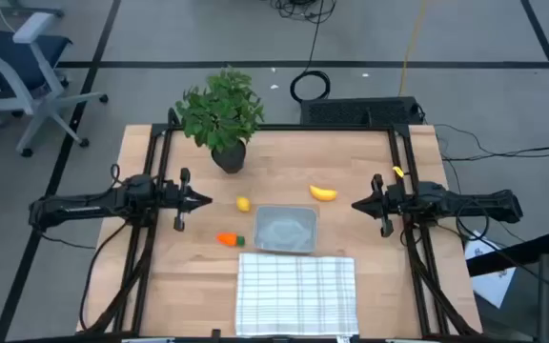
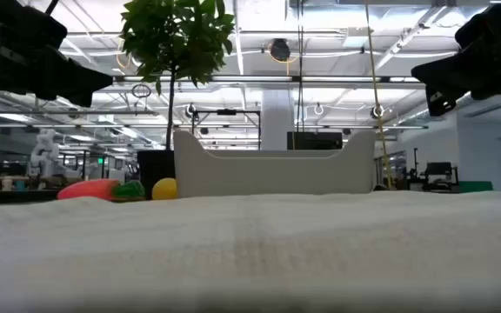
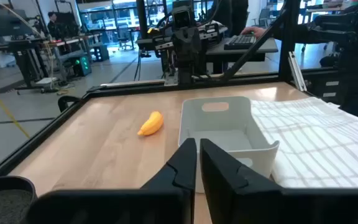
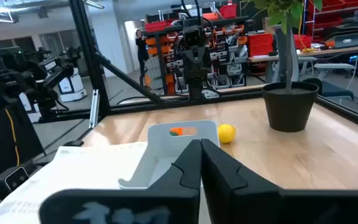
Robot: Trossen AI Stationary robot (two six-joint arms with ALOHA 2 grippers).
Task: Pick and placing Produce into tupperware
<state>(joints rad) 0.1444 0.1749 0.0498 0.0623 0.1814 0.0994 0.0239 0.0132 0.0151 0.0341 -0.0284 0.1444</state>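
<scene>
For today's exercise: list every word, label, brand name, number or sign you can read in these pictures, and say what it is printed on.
None can be read. The banana, lemon, carrot, tupperware and checked cloth carry no print. Any signs in the room behind the table are too blurred to read.

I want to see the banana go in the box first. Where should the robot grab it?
Probably around its thick middle, coming straight down from above. The banana lies flat on the table, alone, so nothing blocks a top approach. Its long axis runs roughly left to right in the high view, so fingers should close across its narrow width. The right gripper is nearest; the tupperware sits just beside it.
</scene>
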